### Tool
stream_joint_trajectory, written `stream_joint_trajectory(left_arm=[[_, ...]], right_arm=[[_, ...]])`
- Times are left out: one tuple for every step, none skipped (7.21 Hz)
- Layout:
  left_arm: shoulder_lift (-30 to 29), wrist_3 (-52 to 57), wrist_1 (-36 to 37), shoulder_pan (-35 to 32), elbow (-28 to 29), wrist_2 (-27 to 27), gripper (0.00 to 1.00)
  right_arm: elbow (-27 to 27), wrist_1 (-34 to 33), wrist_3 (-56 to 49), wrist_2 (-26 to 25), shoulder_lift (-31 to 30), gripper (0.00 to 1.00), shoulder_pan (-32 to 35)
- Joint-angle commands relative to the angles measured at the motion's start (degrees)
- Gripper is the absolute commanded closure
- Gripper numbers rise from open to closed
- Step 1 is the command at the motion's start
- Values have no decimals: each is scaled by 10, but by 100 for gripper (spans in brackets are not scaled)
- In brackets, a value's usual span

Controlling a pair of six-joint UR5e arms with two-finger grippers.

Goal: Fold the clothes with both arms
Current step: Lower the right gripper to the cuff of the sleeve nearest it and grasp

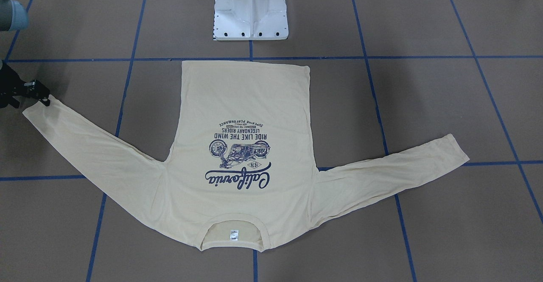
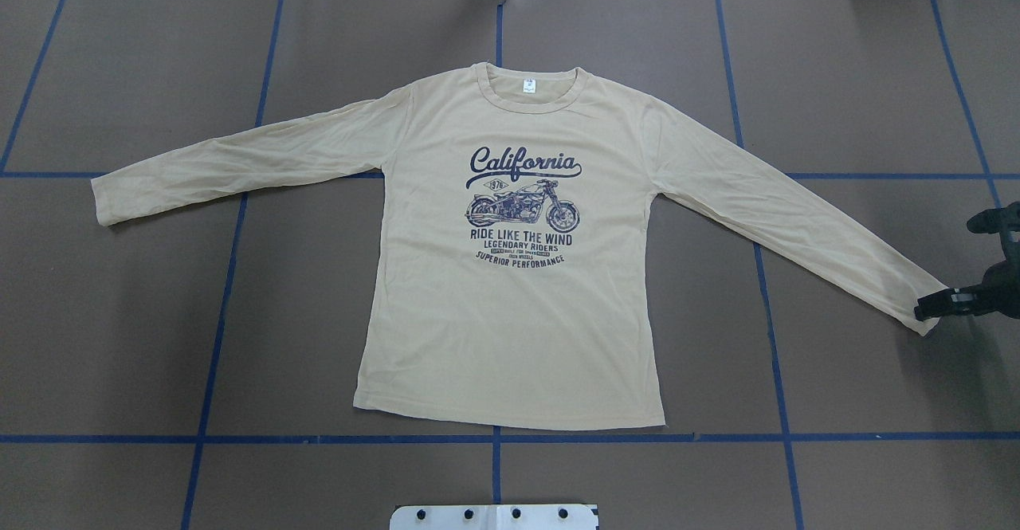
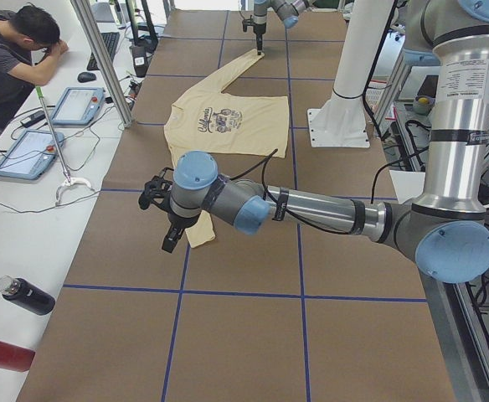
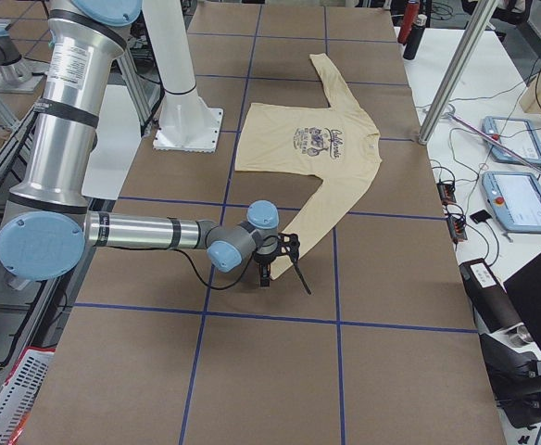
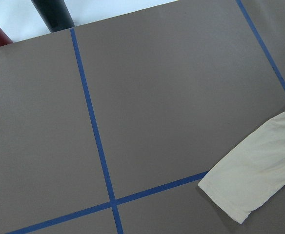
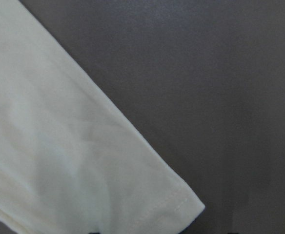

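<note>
We see the shirt [image 2: 510,315] lying flat on the brown table [image 2: 159,339], print up. Its hem is near the white pedestal [image 1: 250,15], its collar is on the far side from the robot, and both sleeves are spread sideways. The right gripper [image 2: 956,271] sits low at the right cuff [image 2: 916,307] with its jaws parted, one fingertip at the cuff's edge, holding nothing. The left gripper [image 3: 162,219] hangs over the table near the left cuff [image 2: 103,199]. It shows only in a side view, so we cannot tell whether it is parted or clenched. Blue tape [image 2: 215,355] marks the table in squares. On the white bench [image 3: 27,226] along the collar side, a person [image 3: 6,67] sits by two tablets [image 3: 79,105]. A black bottle [image 3: 25,295] and a red bottle [image 3: 2,352] lie there too; we cannot tell what they hold.
</note>
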Motion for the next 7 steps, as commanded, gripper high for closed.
stream_joint_trajectory(left_arm=[[1,0,0,0,0,-1,0],[1,0,0,0,-1,-1,0],[1,0,0,-1,-1,-1,0],[1,0,0,-1,0,-1,0],[2,0,0,0,0,-1,0],[4,0,0,-1,0,-1,0],[5,0,0,-1,0,-1,0]], right_arm=[[0,0,0,0,-2,14,-2],[0,0,0,1,2,14,-3],[0,-1,0,1,5,15,-4],[0,-1,0,2,5,20,-4],[0,-1,0,3,6,32,-4],[1,-1,0,4,5,52,-3],[10,-4,0,10,6,62,-3]])
